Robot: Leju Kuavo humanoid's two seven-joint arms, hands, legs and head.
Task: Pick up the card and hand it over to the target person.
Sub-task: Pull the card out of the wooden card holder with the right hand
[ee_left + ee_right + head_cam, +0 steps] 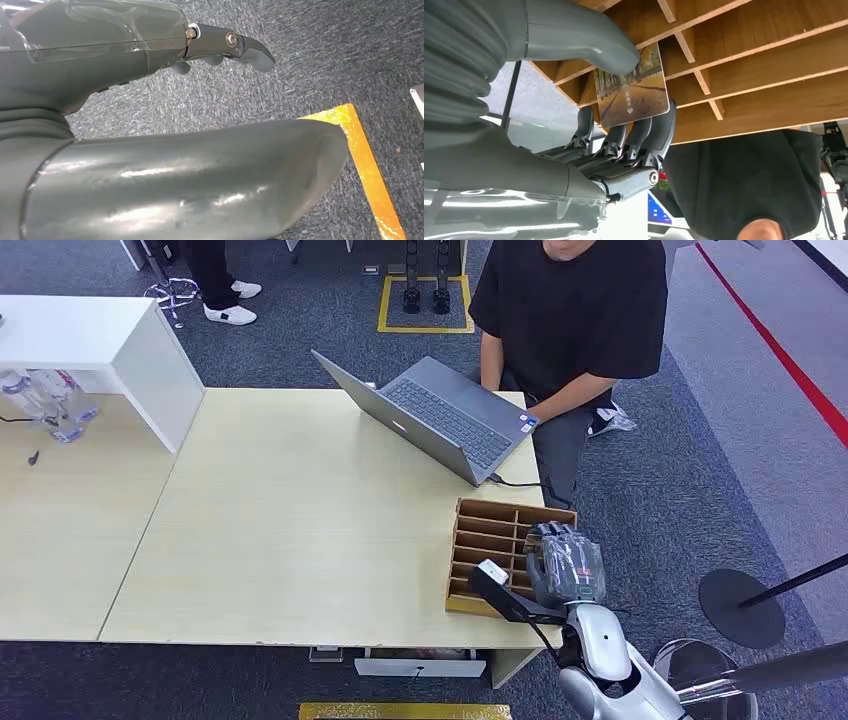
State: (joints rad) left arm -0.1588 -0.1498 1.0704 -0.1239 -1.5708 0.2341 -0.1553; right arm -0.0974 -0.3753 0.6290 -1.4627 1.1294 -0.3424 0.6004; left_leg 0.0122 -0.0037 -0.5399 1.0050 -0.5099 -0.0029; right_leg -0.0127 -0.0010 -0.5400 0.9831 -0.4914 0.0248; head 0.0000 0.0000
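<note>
As the pull begins: the right robot hand (624,125) pinches the card (631,85) between thumb and fingers while the card sits partly inside a slot of the wooden organizer (505,535).
Card: a printed card with an autumn avenue picture, its outer half clear of the slot, thumb on its face, dark fingers (659,132) under its edge.
Organizer: a divided wooden rack at the 5 o'clock corner of the counter (300,530), the right robot hand (565,565) over its near end.
Left robot hand: it (220,47) hangs above the carpet, fingers loosely extended, holding nothing.
Target person: a person in a black shirt (570,310) at 1 o'clock, hands at a grey laptop (440,420).
Risk, slipping: the pinch covers only part of the card; a tilted pull could scrape it on a divider and twist it out of the fingers.
Risk, rack shifting: a snagged card would likely drag the light organizer toward the counter edge.
Obstacles: the laptop and its cable (515,483) lie between the rack and the person, so the handover likely has to pass above or beside them.
Surroundings: a white box (100,340) and plastic bottles (50,400) at 10 o'clock, well apart; another person's shoes (230,300) at 11 o'clock.
</note>
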